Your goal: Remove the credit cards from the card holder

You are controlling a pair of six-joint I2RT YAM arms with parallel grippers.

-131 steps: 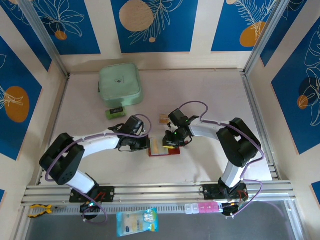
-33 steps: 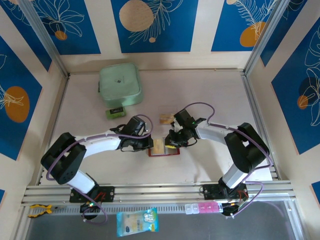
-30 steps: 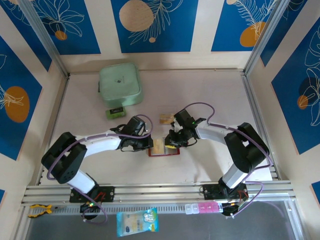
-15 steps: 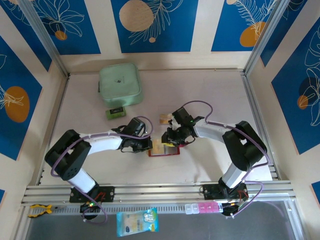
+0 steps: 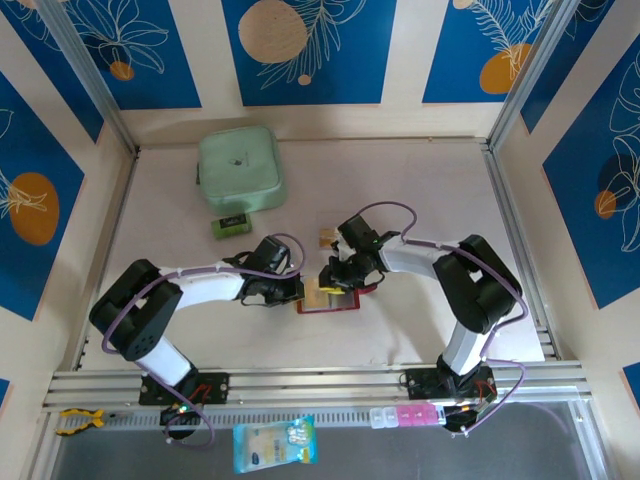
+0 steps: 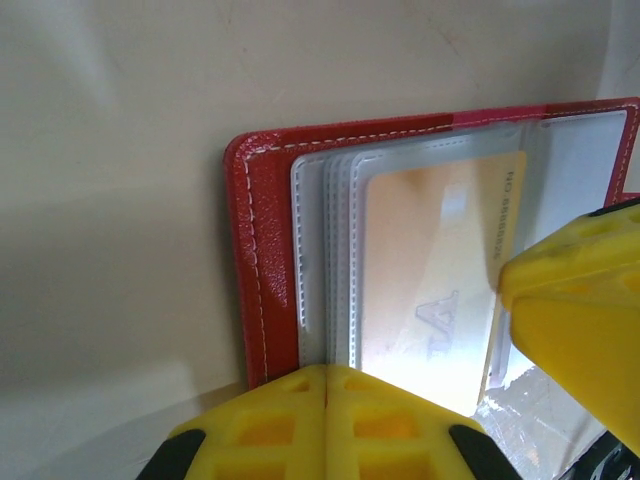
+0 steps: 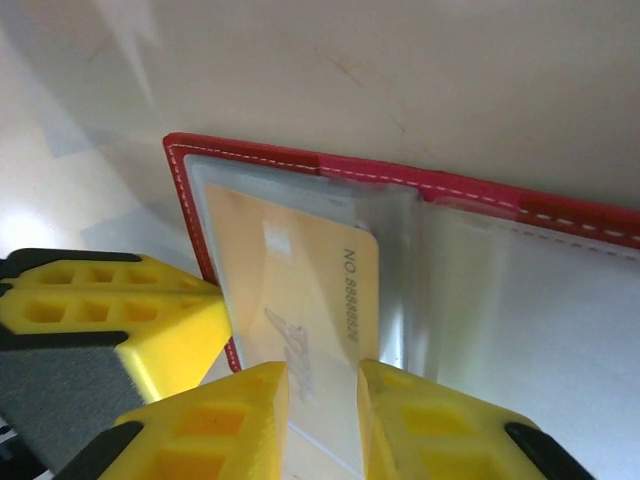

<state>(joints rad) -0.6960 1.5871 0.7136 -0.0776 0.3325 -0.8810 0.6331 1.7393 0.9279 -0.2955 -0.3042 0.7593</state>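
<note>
The dark-red card holder (image 5: 340, 304) lies open on the table between both grippers. Its clear sleeves hold a tan-gold credit card (image 6: 440, 260) printed with a number. My left gripper (image 5: 297, 290) is shut, its tips (image 6: 325, 400) pressing on the sleeves at the holder's (image 6: 262, 250) left edge. My right gripper (image 5: 332, 281) hovers over the holder (image 7: 480, 195), slightly open (image 7: 323, 400), its fingers either side of the card's (image 7: 300, 270) near end. Another tan card (image 5: 327, 237) lies loose on the table behind the holder.
A mint-green square zip case (image 5: 240, 168) sits at the back left, with a small green-and-black block (image 5: 232, 224) in front of it. Metal rails run along the table's left and right sides and near edge.
My right gripper has shifted left over the open holder, closer to the left gripper. The left gripper stays pressed on the holder's edge.
</note>
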